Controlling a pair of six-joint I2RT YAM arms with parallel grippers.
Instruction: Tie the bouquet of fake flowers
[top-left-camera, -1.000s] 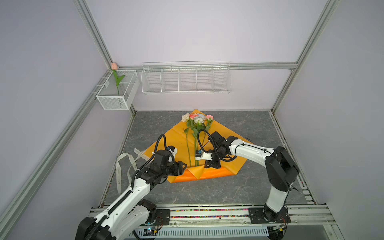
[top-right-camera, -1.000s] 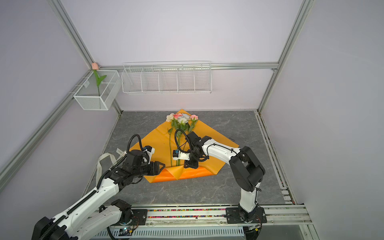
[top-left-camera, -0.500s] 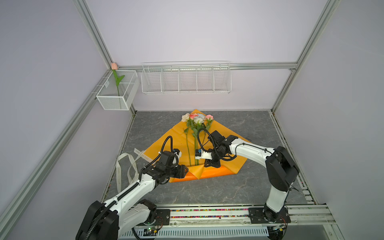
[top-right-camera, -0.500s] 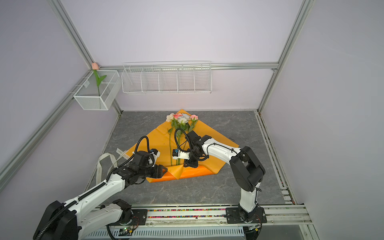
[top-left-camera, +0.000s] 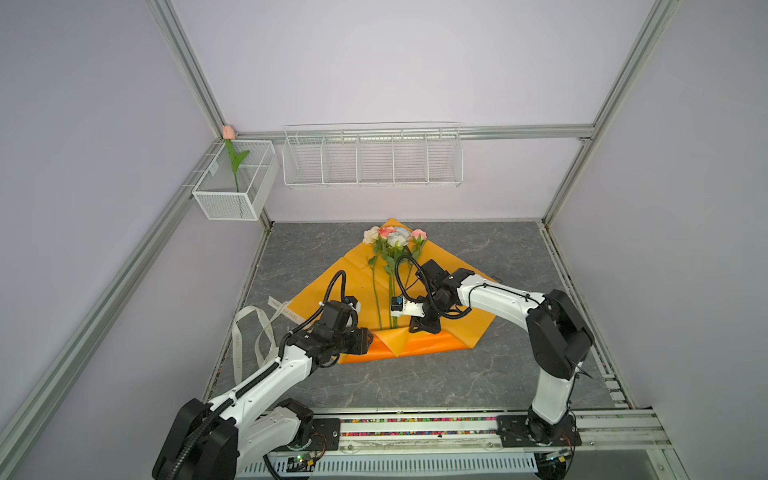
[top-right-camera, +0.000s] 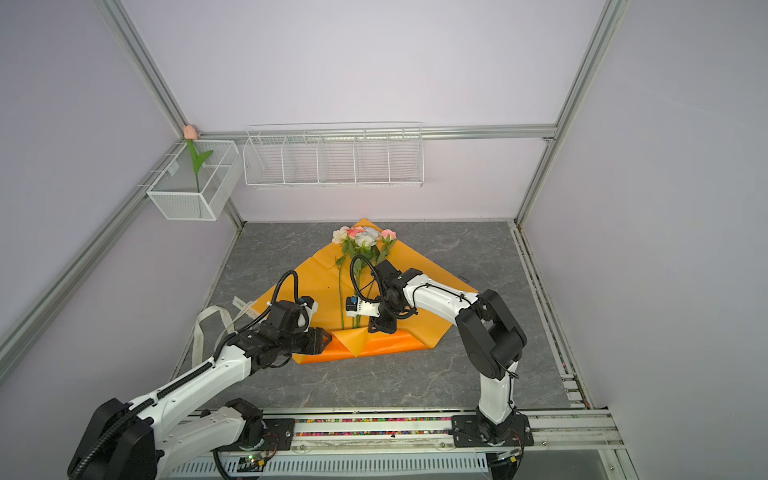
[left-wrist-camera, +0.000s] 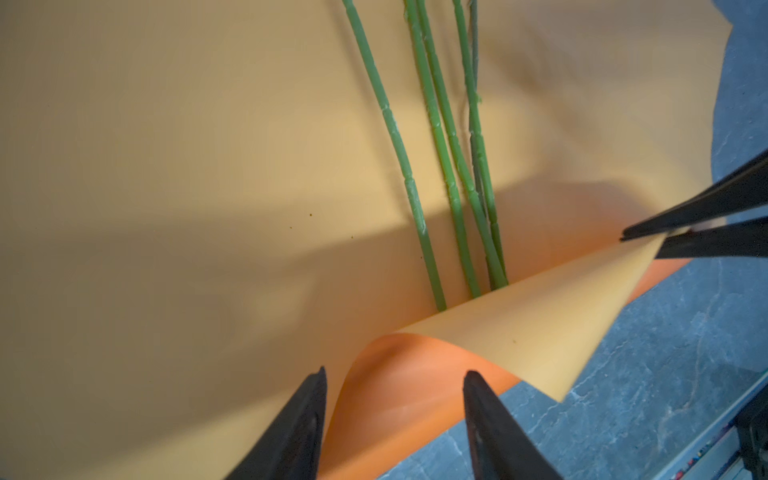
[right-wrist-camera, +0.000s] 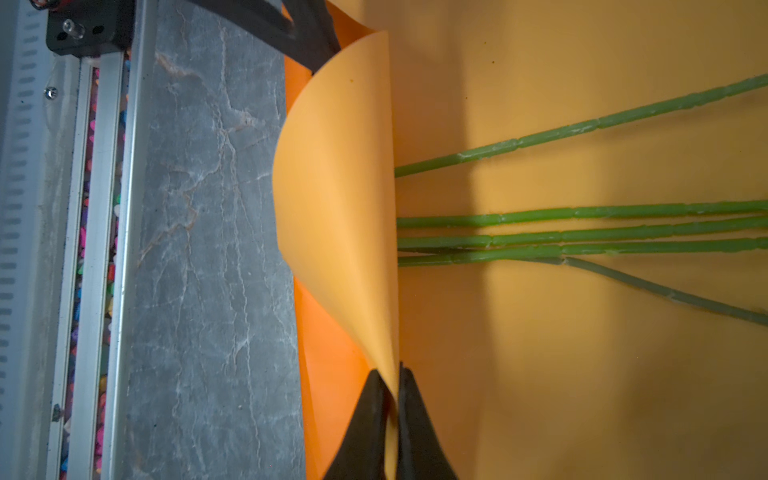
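The right gripper pinched the orange paper, folded over the near ends of the stems; the left gripper straddled the fold's left end, jaws apart.

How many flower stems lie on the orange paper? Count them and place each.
5. One stem lies apart; three stems run bunched; a darker one splays off. All ends slip under the paper flap.

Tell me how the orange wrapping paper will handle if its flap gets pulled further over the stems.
Probably floppy yet springy: the orange wrapping paper bows smoothly from where the right pincer pinches it. Likely light: that one small pinch holds the flap up. It may spring back off the stems if released.
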